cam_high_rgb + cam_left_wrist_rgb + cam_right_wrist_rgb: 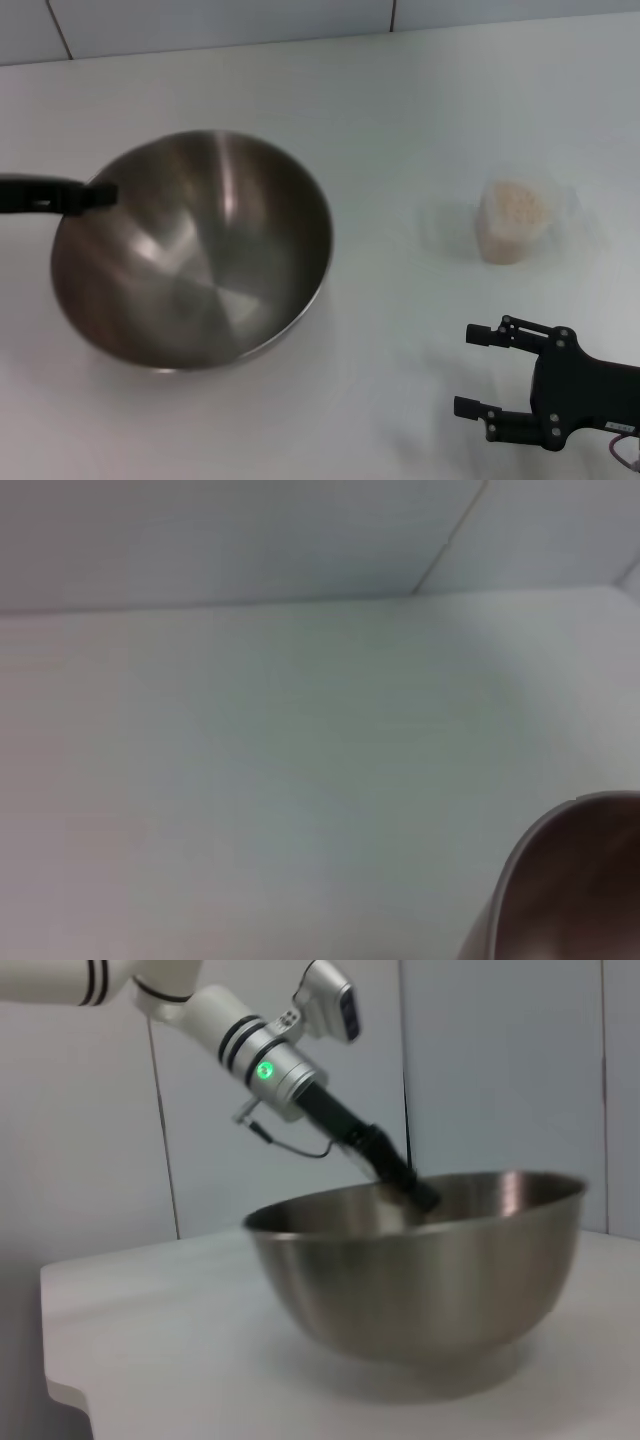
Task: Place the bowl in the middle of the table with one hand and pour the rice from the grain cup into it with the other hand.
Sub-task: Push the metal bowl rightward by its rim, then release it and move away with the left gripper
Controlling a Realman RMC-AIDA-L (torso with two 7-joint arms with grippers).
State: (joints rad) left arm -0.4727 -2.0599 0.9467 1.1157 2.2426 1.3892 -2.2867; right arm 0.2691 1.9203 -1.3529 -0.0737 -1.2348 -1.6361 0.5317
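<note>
The steel bowl (pixel 200 255) is on the left half of the white table (pixel 400 110), tilted a little. My left gripper (pixel 100 193) reaches in from the left and is shut on the bowl's left rim. The right wrist view shows this grip (pixel 420 1198) on the bowl (pixel 420 1270), with the bowl's base at or just above the tabletop. A corner of the bowl (pixel 570 880) shows in the left wrist view. The clear grain cup (pixel 515 222) stands upright at the right, filled with rice (pixel 520 205). My right gripper (pixel 466 370) is open and empty, in front of the cup and apart from it.
A tiled wall (pixel 200 20) runs behind the table's back edge. The table's near corner (pixel 60 1390) shows in the right wrist view. Bare tabletop lies between the bowl and the cup.
</note>
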